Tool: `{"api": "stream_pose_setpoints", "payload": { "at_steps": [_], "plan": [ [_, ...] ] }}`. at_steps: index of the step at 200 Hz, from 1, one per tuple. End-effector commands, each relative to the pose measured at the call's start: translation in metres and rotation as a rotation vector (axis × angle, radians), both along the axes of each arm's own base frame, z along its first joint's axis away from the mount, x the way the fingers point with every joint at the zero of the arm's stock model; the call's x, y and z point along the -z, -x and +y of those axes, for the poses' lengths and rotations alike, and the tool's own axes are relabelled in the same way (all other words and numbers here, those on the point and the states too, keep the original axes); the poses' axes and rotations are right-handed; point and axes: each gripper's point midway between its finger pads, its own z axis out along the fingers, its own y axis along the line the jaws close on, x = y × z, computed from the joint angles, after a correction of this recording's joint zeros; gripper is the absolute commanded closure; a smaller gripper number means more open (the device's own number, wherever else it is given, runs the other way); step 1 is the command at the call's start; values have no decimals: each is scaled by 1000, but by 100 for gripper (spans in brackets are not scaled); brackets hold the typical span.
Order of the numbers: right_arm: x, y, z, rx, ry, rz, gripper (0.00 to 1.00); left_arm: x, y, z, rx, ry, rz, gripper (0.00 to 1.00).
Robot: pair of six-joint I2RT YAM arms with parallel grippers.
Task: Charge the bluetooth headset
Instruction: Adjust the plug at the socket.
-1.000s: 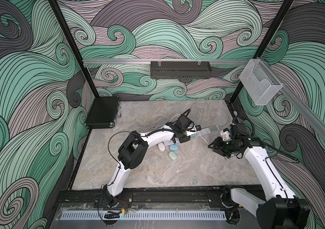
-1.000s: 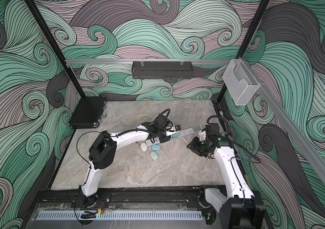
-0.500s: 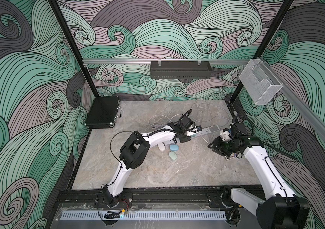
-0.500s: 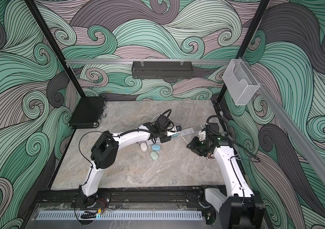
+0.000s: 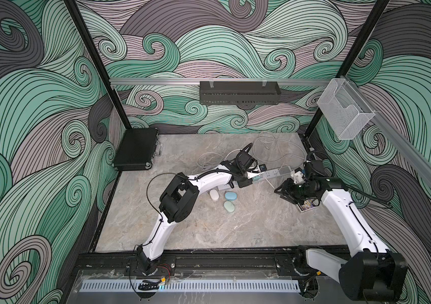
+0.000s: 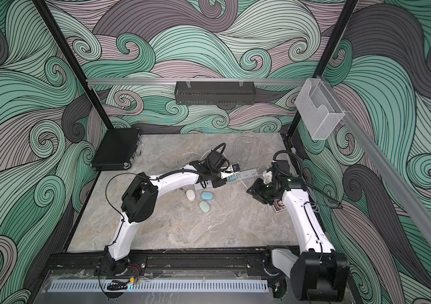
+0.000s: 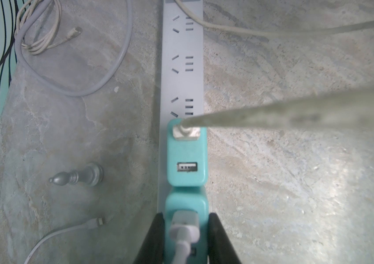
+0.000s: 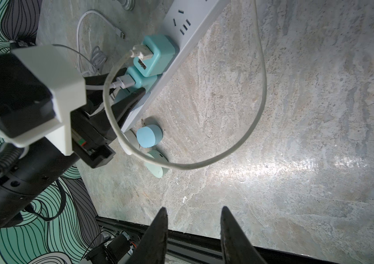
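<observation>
Marble table (image 5: 235, 223), left end effector (image 7: 186, 217) clamps teal charger (image 7: 187, 202)

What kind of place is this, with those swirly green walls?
Probably a robot test booth, not a home: left arm and right arm bolted to a front rail, patterned panels boxing in a table, a power strip with chargers laid out like props.

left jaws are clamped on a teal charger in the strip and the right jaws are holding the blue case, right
No, the right jaws hold nothing. The right wrist view shows them open over the table, and the blue case lies there beside the strip. The left jaws are clamped on a teal charger in the strip, as you say.
</observation>
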Motion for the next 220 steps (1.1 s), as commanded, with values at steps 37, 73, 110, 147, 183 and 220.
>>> {"api": "stream_pose_setpoints", "payload": {
  "at_steps": [37, 73, 110, 147, 183, 220],
  "plan": [
    [-15, -15, 5, 6, -45, -45, 61, 117, 84, 95, -20, -379, 346, 100],
    [-17, -15, 7, 3, -53, -51, 61, 139, 87, 96, -18, -448, 373, 100],
    [-19, -16, 7, 4, -57, -53, 61, 151, 91, 99, -20, -512, 377, 100],
    [-20, -20, 9, -5, -73, -51, 61, 159, 97, 103, -51, -543, 408, 100],
    [-25, -18, 8, 3, -73, -66, 61, 154, 100, 94, -83, -493, 439, 100],
    [-27, -15, 9, -6, -72, -75, 61, 157, 113, 88, -81, -452, 486, 100]
  ]
}}
